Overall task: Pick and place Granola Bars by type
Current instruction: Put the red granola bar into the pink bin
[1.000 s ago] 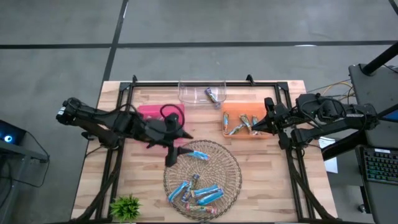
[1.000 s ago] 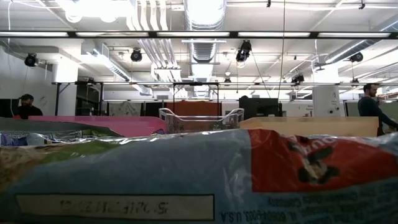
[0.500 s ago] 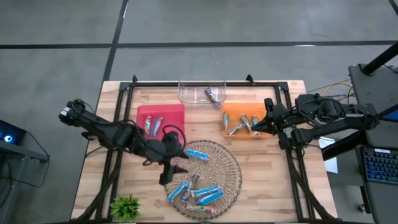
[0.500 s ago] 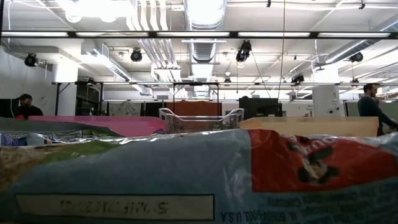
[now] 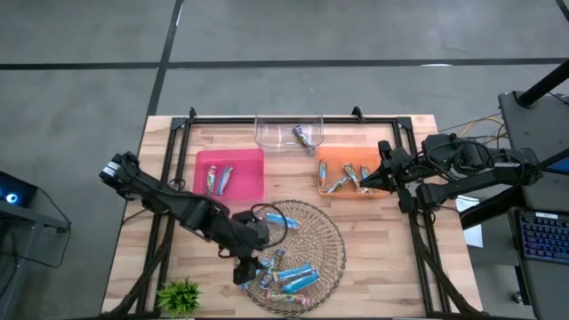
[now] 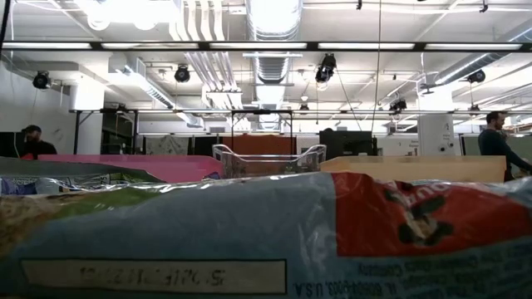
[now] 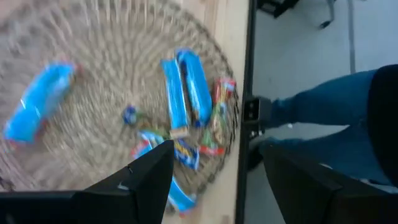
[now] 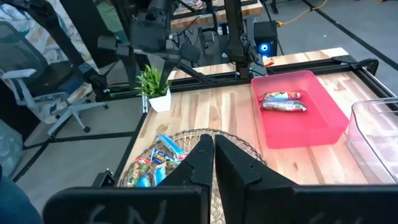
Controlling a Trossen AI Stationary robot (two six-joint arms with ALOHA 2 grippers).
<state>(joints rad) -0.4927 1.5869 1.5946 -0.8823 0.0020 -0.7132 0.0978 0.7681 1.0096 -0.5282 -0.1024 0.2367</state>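
The granola bars [image 5: 283,276] lie heaped in the near part of a round woven basket [image 5: 320,233]; one blue bar [image 5: 283,220] lies apart near its far-left rim. My left gripper [image 5: 247,270] is open above the basket's near-left part; in the left wrist view its fingers [image 7: 214,177] stand over the blue and reddish bars [image 7: 186,93]. Two bars rest in the pink tray [image 5: 249,182], one in the clear tray [image 5: 271,135], several in the orange tray [image 5: 329,162]. My right gripper [image 5: 367,182] is shut at the orange tray's right side, its fingertips [image 8: 212,155] empty.
A small green plant [image 5: 180,295] stands at the table's near-left corner. Black frame rails [image 5: 418,240] run along the table's left, right and far sides. A wrapper [image 6: 266,241] close to the low camera blocks that view. A person's jeans leg [image 7: 336,118] stands beyond the table's near edge.
My left arm has swung from the pink tray toward the table's near edge and now hangs over the basket's near-left part. The pink tray, covered by the arm before, now shows two bars.
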